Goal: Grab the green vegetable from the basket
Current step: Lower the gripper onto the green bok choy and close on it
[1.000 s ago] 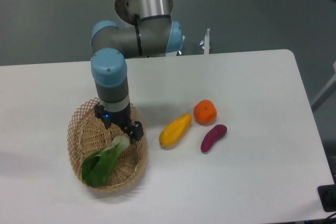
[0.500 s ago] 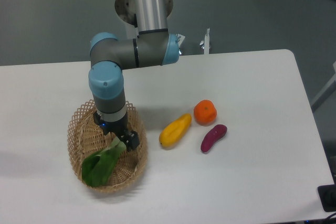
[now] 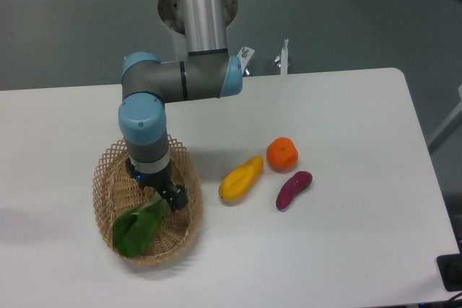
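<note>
The green vegetable [image 3: 137, 227] lies in the tan wicker basket [image 3: 108, 178] at the table's front left, dark leaves toward the front and pale stem end pointing up-right. My gripper [image 3: 159, 191] points straight down into the basket, right over the stem end and partly hiding it. Its jaws still look spread, one dark fingertip [image 3: 178, 198] showing to the right of the stem. The vegetable rests on the basket floor.
A yellow elongated vegetable [image 3: 240, 179], an orange fruit [image 3: 282, 154] and a purple eggplant-like piece [image 3: 293, 189] lie on the white table [image 3: 346, 120] to the right of the basket. The arm's base stands at the table's back edge.
The gripper has moved down and slightly left into the basket, closing in on the vegetable's stem end. The vegetable has barely shifted.
</note>
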